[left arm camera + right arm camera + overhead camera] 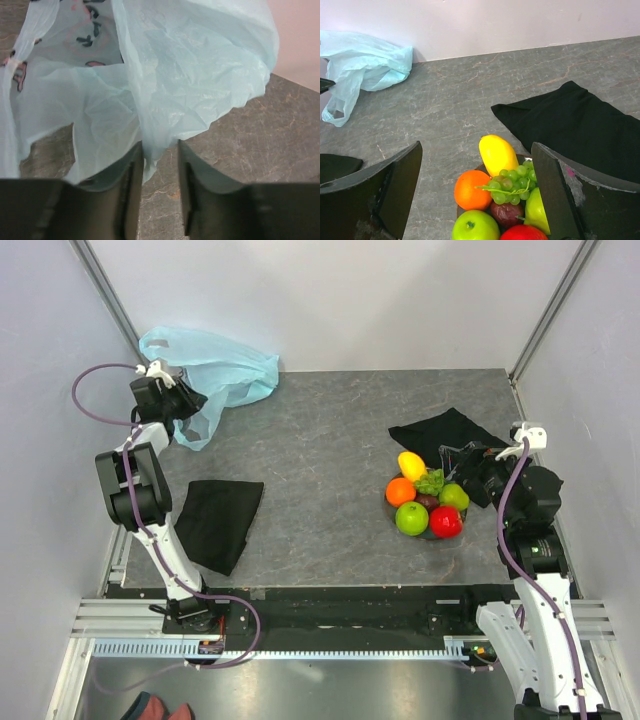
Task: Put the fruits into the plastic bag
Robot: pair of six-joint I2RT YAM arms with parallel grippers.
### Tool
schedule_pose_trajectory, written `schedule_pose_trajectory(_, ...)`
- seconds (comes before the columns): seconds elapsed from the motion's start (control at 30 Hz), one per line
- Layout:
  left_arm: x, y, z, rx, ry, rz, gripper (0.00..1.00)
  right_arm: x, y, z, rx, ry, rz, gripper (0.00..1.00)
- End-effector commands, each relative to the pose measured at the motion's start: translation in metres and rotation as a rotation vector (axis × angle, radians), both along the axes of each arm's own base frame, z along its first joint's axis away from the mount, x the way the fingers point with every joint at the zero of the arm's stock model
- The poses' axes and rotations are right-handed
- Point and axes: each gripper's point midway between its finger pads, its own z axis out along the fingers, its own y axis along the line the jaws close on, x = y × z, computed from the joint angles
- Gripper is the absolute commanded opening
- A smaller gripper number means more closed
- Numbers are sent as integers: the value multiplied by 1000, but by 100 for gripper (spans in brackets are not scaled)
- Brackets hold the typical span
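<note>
Since the bag (200, 75) likely needs holding open for loading, the left pincer (160, 150) sits narrow at the far-left corner, a fold between its jaws but not plainly pinched. The right pincer (476, 146) gapes wide over the fruits (512, 182), heaped near the right. Grey stone-look tabletop (330, 440), pale walls (350, 300).

Thin crinkly translucent plastic bag (200, 75), glossy smooth fruits (506, 197), matt black cloth (580, 125).
</note>
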Motion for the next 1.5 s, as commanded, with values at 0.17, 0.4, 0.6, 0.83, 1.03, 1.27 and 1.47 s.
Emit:
schedule_pose_trajectory(0.17,3,-28,71,-29,-214,-163,3,-6,-2,26,-13,-70,-3,98)
schedule_pose_trajectory(0.4,-31,-53,124,-49,-342,-210,2,-5,-5,23,-3,-43,-25,98)
schedule_pose_trajectory(0.6,-75,-82,177,-37,-441,-257,1,-4,-3,32,3,-25,-16,98)
schedule_pose_trajectory(0.83,-133,-88,216,-31,-446,-188,2,-5,6,33,51,-4,20,98)
schedule_pose_trajectory(1.03,-186,-116,223,-26,-436,-227,2,5,24,27,55,33,126,96)
schedule_pose_trajectory(1.27,-228,-158,214,-25,-413,-394,1,23,65,39,79,30,283,89)
schedule_pose_trajectory(1.47,-256,-207,209,-32,-418,-652,1,20,146,40,22,37,439,90)
